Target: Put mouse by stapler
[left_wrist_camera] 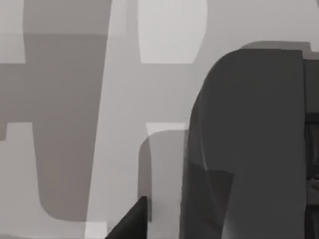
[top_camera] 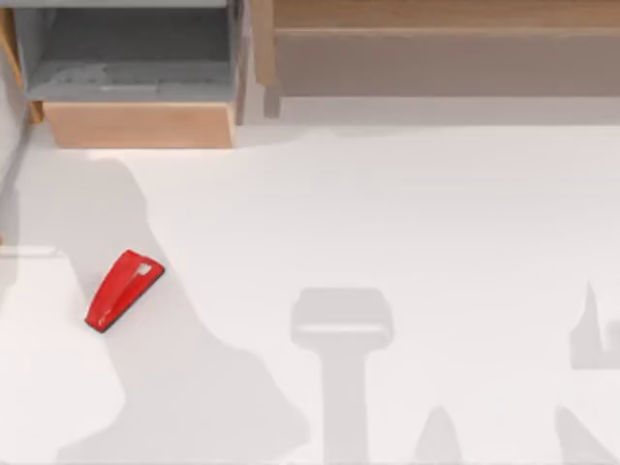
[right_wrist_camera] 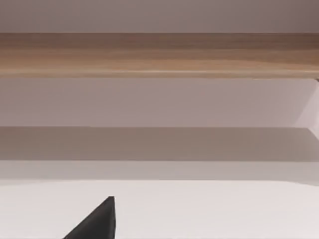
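In the left wrist view a large dark grey rounded shape (left_wrist_camera: 249,144), perhaps the mouse, sits very close to the camera, and I cannot tell if the fingers pinch it. From above, the red stapler (top_camera: 123,289) lies on the white table (top_camera: 407,213) at its left side. Farther back stand an open wooden drawer (top_camera: 136,92) and a wooden shelf (top_camera: 436,39), which the right wrist view faces.

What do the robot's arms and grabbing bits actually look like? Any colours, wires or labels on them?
Little of them is in frame. The left end effector shows a plain matte black wedge, flat-sided and tapering to a sharp corner. The right end effector shows the same black wedge shape. No cables, markings or labels are visible on either.
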Action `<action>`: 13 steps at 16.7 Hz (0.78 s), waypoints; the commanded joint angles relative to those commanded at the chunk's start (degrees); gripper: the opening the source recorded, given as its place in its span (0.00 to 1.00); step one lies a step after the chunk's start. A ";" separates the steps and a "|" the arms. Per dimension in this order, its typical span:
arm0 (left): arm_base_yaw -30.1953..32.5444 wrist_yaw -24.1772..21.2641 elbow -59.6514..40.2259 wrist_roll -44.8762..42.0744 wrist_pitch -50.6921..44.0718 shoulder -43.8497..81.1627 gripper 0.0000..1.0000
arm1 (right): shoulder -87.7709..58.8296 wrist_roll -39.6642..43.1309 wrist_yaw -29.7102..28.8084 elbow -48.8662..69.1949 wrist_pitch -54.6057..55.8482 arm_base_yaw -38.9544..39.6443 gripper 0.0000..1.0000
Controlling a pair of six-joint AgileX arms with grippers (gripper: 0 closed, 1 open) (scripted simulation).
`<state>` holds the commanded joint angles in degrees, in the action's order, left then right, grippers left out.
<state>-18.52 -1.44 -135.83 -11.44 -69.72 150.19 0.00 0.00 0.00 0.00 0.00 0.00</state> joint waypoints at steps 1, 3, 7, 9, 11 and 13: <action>0.00 0.00 0.00 0.00 0.00 0.00 0.55 | 0.00 0.00 0.00 0.00 0.00 0.00 1.00; 0.00 0.00 0.00 0.00 0.00 0.00 0.40 | 0.00 0.00 0.00 0.00 0.00 0.00 1.00; 0.00 0.00 0.00 0.00 0.00 0.00 0.10 | 0.00 0.00 0.00 0.00 0.00 0.00 1.00; 0.00 0.00 0.00 0.00 0.00 0.00 0.00 | 0.00 0.00 0.00 0.00 0.00 0.00 1.00; 0.00 0.00 0.00 0.00 0.00 0.00 0.00 | 0.00 0.00 0.00 0.00 0.00 0.00 1.00; 0.00 0.00 0.00 0.00 0.00 0.00 0.00 | 0.00 0.00 0.00 0.00 0.00 0.00 1.00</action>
<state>-18.52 -1.44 -135.83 -11.44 -69.72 150.19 0.00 0.00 0.00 0.00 0.00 0.00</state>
